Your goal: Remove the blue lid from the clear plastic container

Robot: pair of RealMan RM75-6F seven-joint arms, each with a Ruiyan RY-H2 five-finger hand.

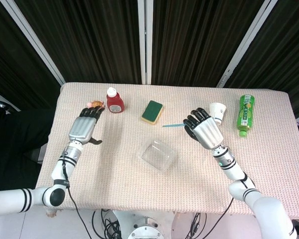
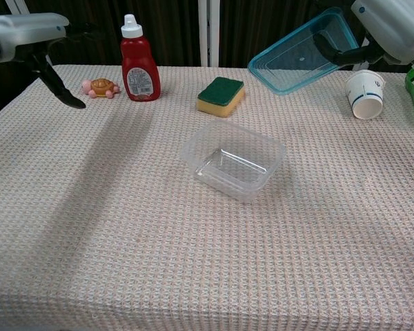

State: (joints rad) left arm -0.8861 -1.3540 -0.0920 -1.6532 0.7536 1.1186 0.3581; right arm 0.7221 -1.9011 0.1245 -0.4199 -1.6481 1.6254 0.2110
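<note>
Above the surface point(image 2: 124, 262) | right hand point(image 1: 205, 130) holds lid point(image 2: 300, 54) aloft, tilted | container point(image 2: 233, 159) sits open mid-surface | left hand point(image 1: 84, 127) empty, fingers apart | lid off; only setting down left

One clear container point(image 2: 233, 160), one blue lid point(image 2: 300, 54), one ketchup bottle point(image 2: 139, 62), one sponge point(image 2: 220, 95), one paper cup point(image 2: 366, 94), one green bottle point(image 1: 245, 114), one toy turtle point(image 2: 101, 87).
</note>
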